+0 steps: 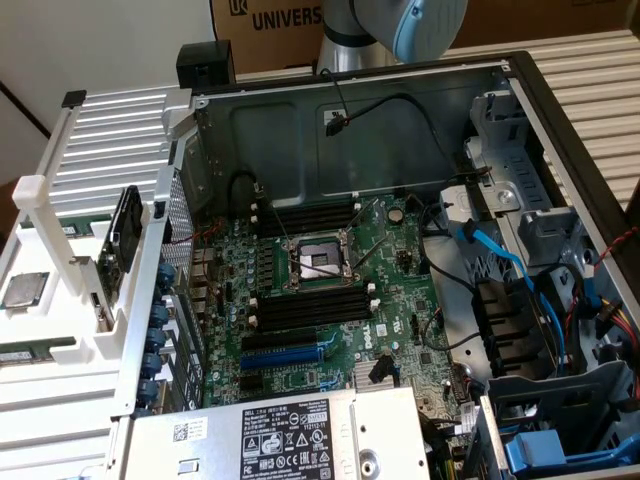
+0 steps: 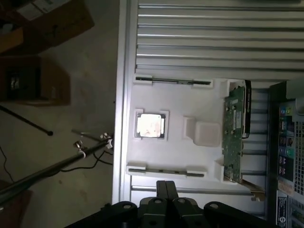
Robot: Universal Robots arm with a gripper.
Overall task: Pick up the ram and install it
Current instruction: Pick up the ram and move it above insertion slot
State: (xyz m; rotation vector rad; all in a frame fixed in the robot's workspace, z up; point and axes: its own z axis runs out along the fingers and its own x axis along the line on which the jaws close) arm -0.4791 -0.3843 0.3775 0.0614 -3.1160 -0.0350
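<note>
Two ram sticks stand on edge in slots of the white tray [image 2: 190, 156]: one ram [image 2: 167, 171] lies just ahead of my fingertips, the other ram [image 2: 173, 81] sits at the tray's far side. My gripper [image 2: 166, 186] hovers above the tray's near edge, shut, with nothing between its fingers. In the exterior view the tray [image 1: 60, 390] lies at the left of the open computer case, with a ram stick [image 1: 30, 353] showing as a thin green strip. The motherboard's long black memory slots [image 1: 310, 308] lie bare beside the processor socket [image 1: 320, 265].
A processor chip [image 2: 150, 126] sits near the tray's end away from the case and a green expansion card [image 2: 233, 137] stands at its case-side end. The case wall [image 1: 165, 300], blue slot [image 1: 285, 352], power supply [image 1: 290, 435] and blue cables [image 1: 500, 260] crowd the board. My arm [image 1: 400, 25] rises behind the case.
</note>
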